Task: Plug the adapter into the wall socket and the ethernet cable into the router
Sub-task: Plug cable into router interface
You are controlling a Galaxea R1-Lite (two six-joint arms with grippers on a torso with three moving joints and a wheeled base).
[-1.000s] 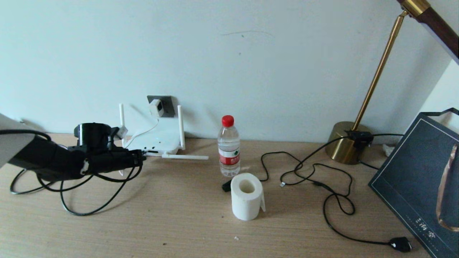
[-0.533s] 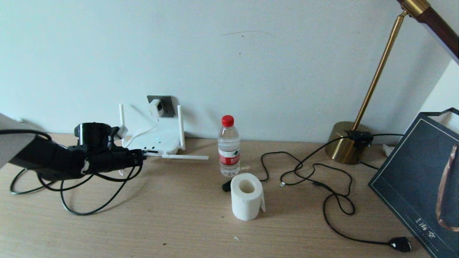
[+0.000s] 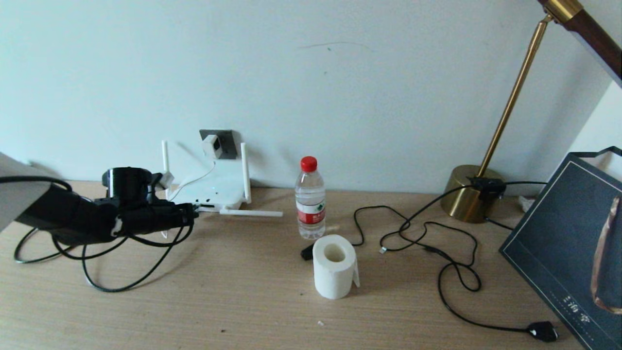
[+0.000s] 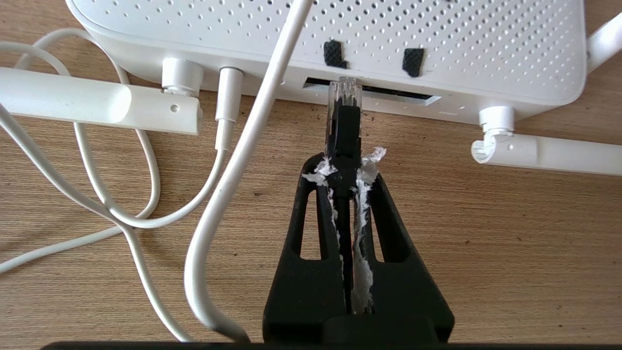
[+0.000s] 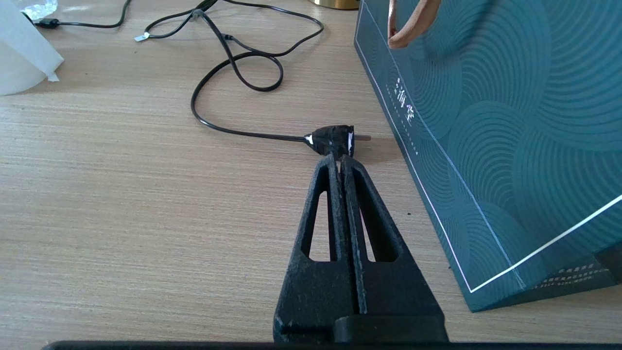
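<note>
Left wrist view: the left gripper [image 4: 344, 163] is pinching the ethernet cable [image 4: 344, 121] just behind its clear plug, aiming it squarely at the router [image 4: 340, 39] port slot in the upper centre, while the adapter [image 3: 211, 145] is sitting in the wall socket [image 3: 224, 138] and the right gripper [image 5: 340, 163] is idling pressed together.

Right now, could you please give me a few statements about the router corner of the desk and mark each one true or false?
1. The left tool is shut on the ethernet cable. True.
2. The adapter lies loose on the desk. False: it sits in the wall socket.
3. The cable's clear plug is at the router port slot. True.
4. The water bottle has a blue cap. False: the cap is red.
5. The right tool holds the black plug. False: it is shut and empty, short of that plug.
</note>
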